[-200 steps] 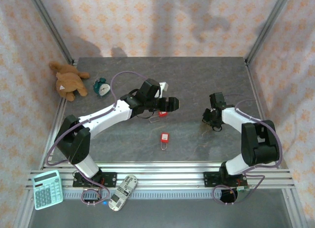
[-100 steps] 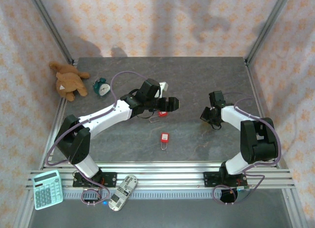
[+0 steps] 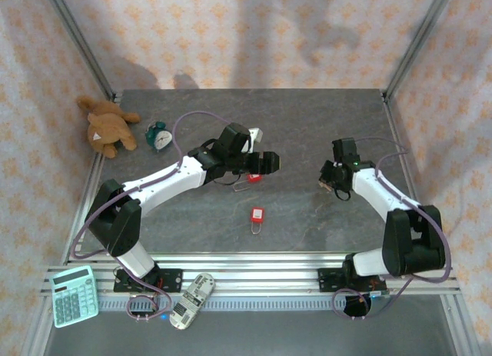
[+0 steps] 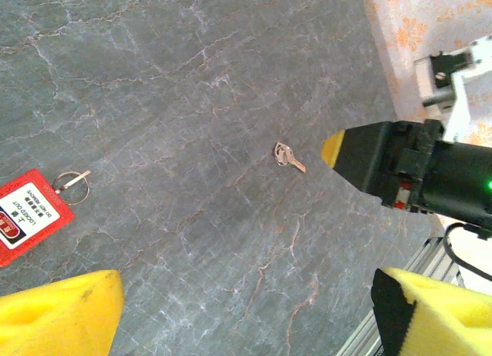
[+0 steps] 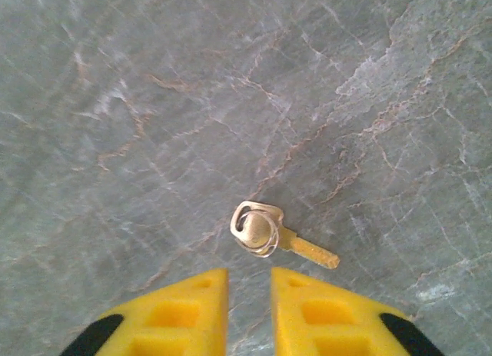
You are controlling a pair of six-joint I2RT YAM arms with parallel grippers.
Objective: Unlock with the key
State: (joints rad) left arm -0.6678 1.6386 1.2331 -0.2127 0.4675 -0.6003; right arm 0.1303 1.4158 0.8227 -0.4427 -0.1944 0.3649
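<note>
Here, right gripper (image 5: 250,274) pointing down, narrowly parted, empty, just by key (image 5: 265,231), left gripper (image 4: 246,281) spread wide, empty.

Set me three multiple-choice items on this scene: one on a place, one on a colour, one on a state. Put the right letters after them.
1. Where does the small brass key lie?
A. On the grey marbled tabletop, just ahead of the right gripper
B. Pushed into a keyhole
C. In a drawer

2. What colour is the small padlock with the thin metal shackle, lying by itself between the two arms?
A. Blue
B. Red
C. Black

3. How is the left gripper?
A. Shut on the key
B. Shut on a padlock
C. Open, nothing between its fingers

Answers:
1 A, the right wrist view shows the key flat on the table before the yellow fingertips.
2 B, its body is red in the top view.
3 C, the left wrist view shows its yellow fingers wide apart over bare table.
</note>
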